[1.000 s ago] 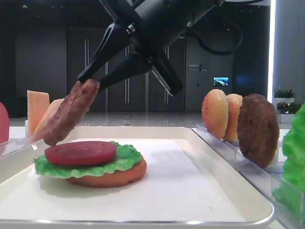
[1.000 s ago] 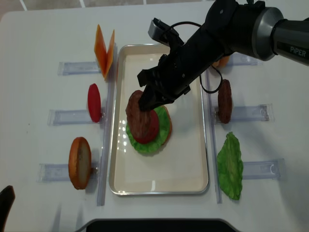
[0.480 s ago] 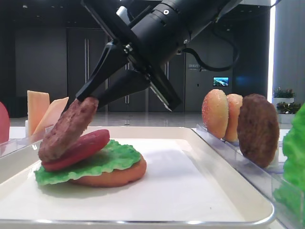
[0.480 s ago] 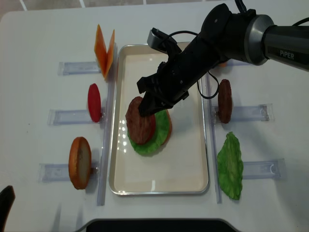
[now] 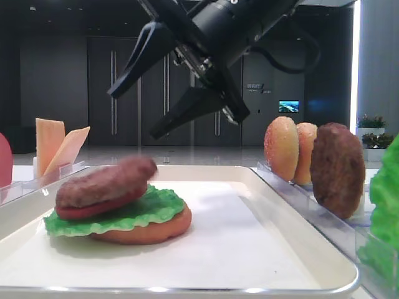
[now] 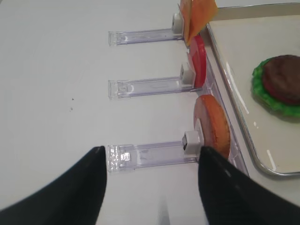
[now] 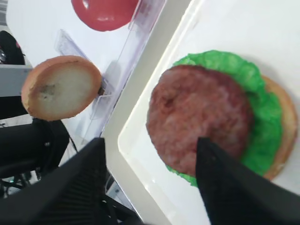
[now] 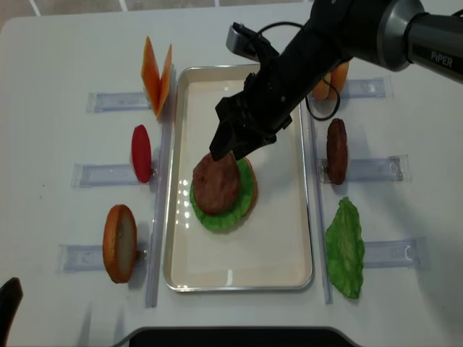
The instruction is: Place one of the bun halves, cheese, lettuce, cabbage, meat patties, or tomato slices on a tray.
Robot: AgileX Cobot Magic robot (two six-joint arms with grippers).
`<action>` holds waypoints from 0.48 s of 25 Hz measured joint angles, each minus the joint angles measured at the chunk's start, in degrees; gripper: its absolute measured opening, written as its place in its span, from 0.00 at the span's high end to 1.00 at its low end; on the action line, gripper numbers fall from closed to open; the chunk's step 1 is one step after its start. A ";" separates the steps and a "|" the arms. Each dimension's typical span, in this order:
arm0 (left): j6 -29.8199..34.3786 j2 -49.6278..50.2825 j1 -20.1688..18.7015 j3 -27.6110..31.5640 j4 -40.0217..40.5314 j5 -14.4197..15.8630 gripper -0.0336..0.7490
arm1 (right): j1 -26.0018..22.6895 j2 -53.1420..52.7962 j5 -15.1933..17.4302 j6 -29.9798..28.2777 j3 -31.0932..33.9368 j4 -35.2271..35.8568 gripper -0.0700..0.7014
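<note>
A reddish-brown meat patty (image 8: pixel 215 181) lies free on a stack in the white tray (image 8: pixel 246 267). Under it are a tomato slice (image 5: pixel 81 210), a ruffled lettuce leaf (image 5: pixel 143 208) and a bun half (image 5: pixel 156 230). My right gripper (image 5: pixel 132 115) hangs open just above the patty's far edge, holding nothing. In the right wrist view its two fingers straddle the patty (image 7: pixel 199 124) and the tray rim (image 7: pixel 140 136). My left gripper (image 6: pixel 150 187) is open over bare table, left of the racks.
Clear racks flank the tray. On the left stand cheese slices (image 8: pixel 155 72), a tomato slice (image 8: pixel 141 153) and a bun half (image 8: pixel 119 242). The right side holds buns (image 8: pixel 329 79), another patty (image 8: pixel 336 150) and a lettuce leaf (image 8: pixel 346 246).
My right gripper has opened and let go of the patty, then lifted a little. The patty, held tilted before, now rests on the tomato slice, still tilted.
</note>
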 joint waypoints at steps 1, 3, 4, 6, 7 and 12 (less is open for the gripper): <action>0.00 0.00 0.00 0.00 0.00 0.00 0.36 | 0.00 0.00 1.63 2.52 -2.97 -2.73 0.38; 0.00 0.00 0.00 0.00 0.00 0.00 0.36 | 0.05 0.00 6.01 9.87 -9.25 -10.04 0.38; 0.00 0.00 0.00 0.00 0.00 0.00 0.36 | 0.17 0.00 7.35 14.59 -12.83 -13.45 0.38; 0.00 0.00 0.00 0.00 0.00 0.00 0.36 | 0.97 0.00 8.12 23.03 -19.13 -22.83 0.38; 0.00 0.00 0.00 0.00 0.00 0.00 0.36 | 1.47 0.00 8.27 26.78 -22.01 -28.04 0.39; 0.00 0.00 0.00 0.00 0.00 0.00 0.36 | 4.15 -0.26 8.45 35.20 -27.58 -43.93 0.40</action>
